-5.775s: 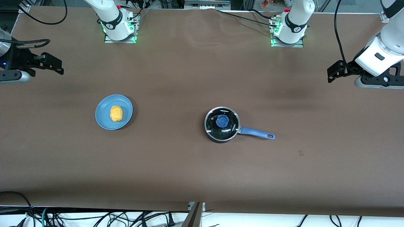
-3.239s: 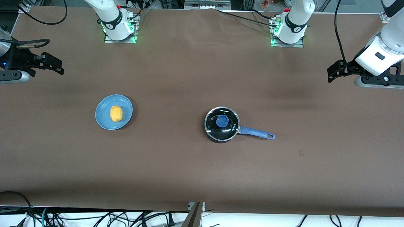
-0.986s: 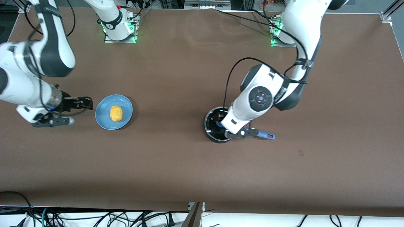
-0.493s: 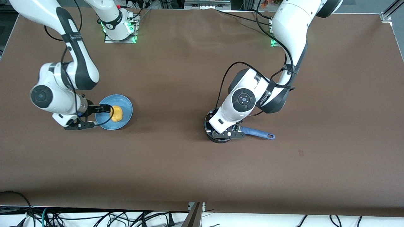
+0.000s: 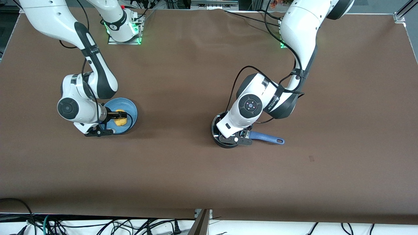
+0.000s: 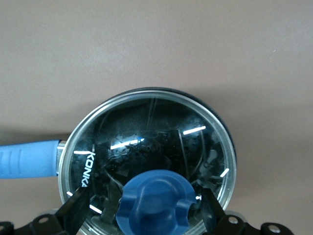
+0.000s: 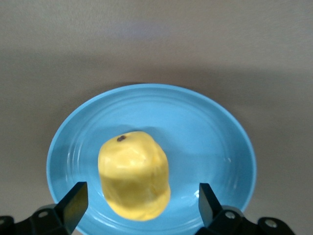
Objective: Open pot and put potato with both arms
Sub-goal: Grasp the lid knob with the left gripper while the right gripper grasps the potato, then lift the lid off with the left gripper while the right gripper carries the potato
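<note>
The pot (image 5: 228, 130) sits on the bench (image 5: 196, 169) under the left end effector (image 5: 235, 138), its lid on and its blue handle (image 5: 266, 137) pointing toward the left arm's end of the bench. From the front camera the left arm's wrist covers most of the lid. The right end effector (image 5: 120, 118) is over the blue plate (image 5: 130, 112), with the potato (image 5: 121, 122) lying on that plate right at its tips.

In the left wrist view the glass lid (image 6: 146, 152) fills the frame below the left end effector (image 6: 144, 208). Its fingers (image 6: 76, 205) stand spread wide, one on each side of the blue knob (image 6: 156, 203), not touching it. The handle runs off sideways from the rim.

In the right wrist view the right end effector (image 7: 142, 200) hangs open, its fingers (image 7: 73, 200) well apart on either side of the potato (image 7: 133, 174), clear of its skin. The potato rests on the plate (image 7: 205, 142), a small dark spot on its upper end.
</note>
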Motion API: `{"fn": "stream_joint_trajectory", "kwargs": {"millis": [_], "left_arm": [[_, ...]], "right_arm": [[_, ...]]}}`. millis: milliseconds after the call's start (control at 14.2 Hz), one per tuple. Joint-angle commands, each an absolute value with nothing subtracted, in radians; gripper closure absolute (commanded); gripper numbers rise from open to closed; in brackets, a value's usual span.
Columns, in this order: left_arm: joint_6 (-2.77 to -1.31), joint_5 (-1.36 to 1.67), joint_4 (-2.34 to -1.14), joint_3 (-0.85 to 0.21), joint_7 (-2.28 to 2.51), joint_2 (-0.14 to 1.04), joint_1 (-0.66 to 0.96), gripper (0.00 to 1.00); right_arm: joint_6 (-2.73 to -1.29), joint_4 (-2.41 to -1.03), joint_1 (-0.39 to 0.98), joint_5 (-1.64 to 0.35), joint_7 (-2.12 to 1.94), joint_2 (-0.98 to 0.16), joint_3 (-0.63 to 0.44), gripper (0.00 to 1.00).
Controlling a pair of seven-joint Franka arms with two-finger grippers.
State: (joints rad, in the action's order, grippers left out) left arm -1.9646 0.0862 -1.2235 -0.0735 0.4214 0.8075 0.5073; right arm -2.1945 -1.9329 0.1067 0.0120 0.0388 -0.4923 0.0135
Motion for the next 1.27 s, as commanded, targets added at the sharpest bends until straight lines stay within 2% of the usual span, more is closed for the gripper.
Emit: {"fn": "stream_joint_trajectory", "kwargs": {"millis": [0, 423, 493, 634, 704, 775, 915, 1056, 1197], "left_arm": [[-1.959, 0.083, -1.216, -0.066, 0.402, 0.816, 0.517, 0.00], [-1.957, 0.084, -1.215, -0.066, 0.399, 0.821, 0.514, 0.00], [-1.957, 0.084, -1.215, -0.066, 0.397, 0.819, 0.514, 0.05], [-1.957, 0.083, -1.213, -0.066, 0.391, 0.819, 0.511, 0.31], [-1.957, 0.083, -1.212, -0.066, 0.384, 0.819, 0.508, 0.38], [-1.956, 0.083, -1.210, -0.067, 0.371, 0.819, 0.506, 0.49], [-1.954, 0.086, -1.207, -0.067, 0.370, 0.819, 0.505, 0.51], [-1.954, 0.087, -1.207, -0.067, 0.370, 0.819, 0.506, 0.57], [-1.954, 0.086, -1.207, -0.067, 0.368, 0.813, 0.505, 0.90]], "right_arm": [[-2.210, -1.947, 0.112, 0.014, 0.054, -0.492, 0.014, 0.00], [-2.269, -1.968, 0.114, 0.015, 0.052, -0.511, 0.014, 0.00], [-2.269, -1.968, 0.114, 0.015, 0.052, -0.511, 0.012, 0.06], [-2.267, -1.965, 0.114, 0.015, 0.051, -0.509, 0.012, 0.37], [-2.267, -1.965, 0.114, 0.015, 0.051, -0.509, 0.012, 0.45], [-2.269, -1.965, 0.114, 0.015, 0.052, -0.509, 0.012, 0.51], [-2.267, -1.960, 0.114, 0.015, 0.052, -0.509, 0.014, 0.59], [-2.263, -1.954, 0.114, 0.015, 0.052, -0.503, 0.012, 0.59], [-2.257, -1.930, 0.113, 0.012, 0.045, -0.488, 0.014, 0.61]]}}
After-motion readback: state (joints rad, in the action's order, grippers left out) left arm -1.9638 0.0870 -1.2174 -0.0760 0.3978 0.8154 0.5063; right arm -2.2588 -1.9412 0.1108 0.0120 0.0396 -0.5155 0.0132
